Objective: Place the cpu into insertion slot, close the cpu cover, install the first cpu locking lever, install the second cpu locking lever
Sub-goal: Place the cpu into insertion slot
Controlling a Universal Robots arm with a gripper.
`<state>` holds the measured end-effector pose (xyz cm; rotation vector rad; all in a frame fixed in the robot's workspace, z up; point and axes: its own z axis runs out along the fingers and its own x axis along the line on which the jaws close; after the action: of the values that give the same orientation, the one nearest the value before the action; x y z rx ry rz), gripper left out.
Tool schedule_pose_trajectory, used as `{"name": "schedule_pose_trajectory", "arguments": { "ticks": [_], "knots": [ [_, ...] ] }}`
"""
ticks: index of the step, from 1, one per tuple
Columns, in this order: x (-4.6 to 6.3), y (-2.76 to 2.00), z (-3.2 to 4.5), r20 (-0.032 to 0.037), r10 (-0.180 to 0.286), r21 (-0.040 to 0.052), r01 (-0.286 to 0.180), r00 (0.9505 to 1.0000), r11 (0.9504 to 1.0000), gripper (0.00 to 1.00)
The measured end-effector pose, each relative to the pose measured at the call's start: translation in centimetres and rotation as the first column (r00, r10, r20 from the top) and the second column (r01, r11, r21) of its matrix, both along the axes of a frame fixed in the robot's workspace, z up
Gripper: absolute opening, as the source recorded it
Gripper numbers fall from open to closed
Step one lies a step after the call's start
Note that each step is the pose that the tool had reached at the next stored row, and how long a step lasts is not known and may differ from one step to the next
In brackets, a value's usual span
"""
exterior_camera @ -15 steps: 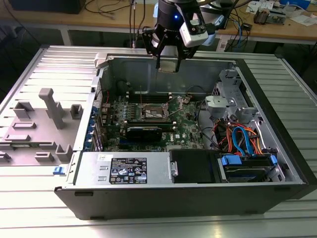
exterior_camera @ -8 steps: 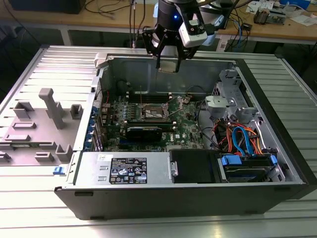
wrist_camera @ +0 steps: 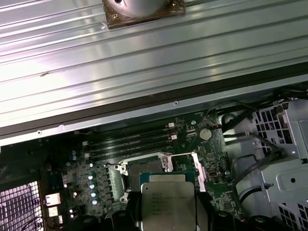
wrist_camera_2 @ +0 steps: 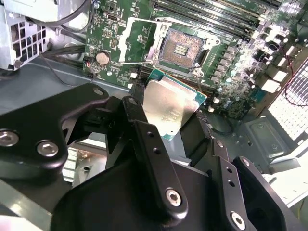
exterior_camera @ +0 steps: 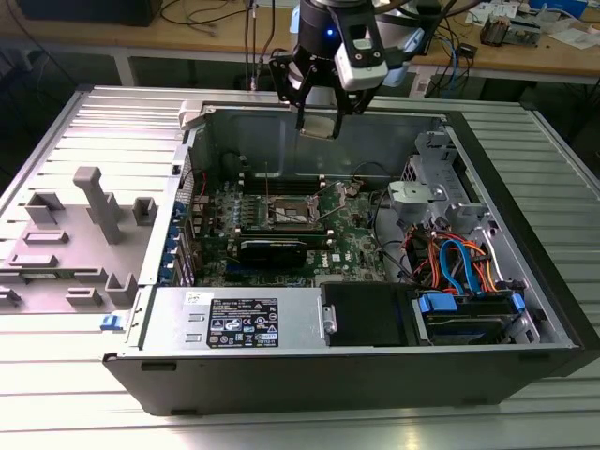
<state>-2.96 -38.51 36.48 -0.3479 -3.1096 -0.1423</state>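
My gripper [exterior_camera: 319, 120] hangs above the back of the open computer case [exterior_camera: 281, 375], shut on the cpu [exterior_camera: 319, 126]. The cpu [wrist_camera_2: 169, 107] is a flat silver-grey square clamped by its edges between the black fingers [wrist_camera_2: 136, 111]. In the first wrist view the cpu [wrist_camera: 167, 199] covers part of the insertion slot [wrist_camera: 144, 166] below it. The slot [wrist_camera_2: 182, 49] lies open on the green motherboard with its gold contacts bare. The cpu cover [wrist_camera_2: 134, 42] is folded back beside the slot. In the exterior view the slot [exterior_camera: 294, 215] sits well below the gripper.
Memory slots [wrist_camera: 130, 142] run along the far side of the socket. A black card [exterior_camera: 272, 249], the power supply box [exterior_camera: 239, 321] and a bundle of blue and orange drive cables [exterior_camera: 457, 262] fill the case. A grey fixture [exterior_camera: 89, 220] stands at the exterior view's left.
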Motion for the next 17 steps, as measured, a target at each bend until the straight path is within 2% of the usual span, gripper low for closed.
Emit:
{"name": "schedule_pose_trajectory", "arguments": {
  "ticks": [9,12,13,17],
  "knots": [
    [0.00,-0.06,-0.01,0.0000,-0.071,0.0000,0.071,0.9975,0.9975,0.55],
    [0.00,-0.07,-0.01,0.0001,-0.094,0.0000,0.094,0.9956,0.9956,0.55],
    [0.00,-0.08,-0.02,0.0000,-0.117,0.0000,0.117,0.9931,0.9931,0.55],
    [0.00,-0.09,-0.02,-0.0001,-0.139,0.0000,0.139,0.9903,0.9903,0.55]
  ]
}}
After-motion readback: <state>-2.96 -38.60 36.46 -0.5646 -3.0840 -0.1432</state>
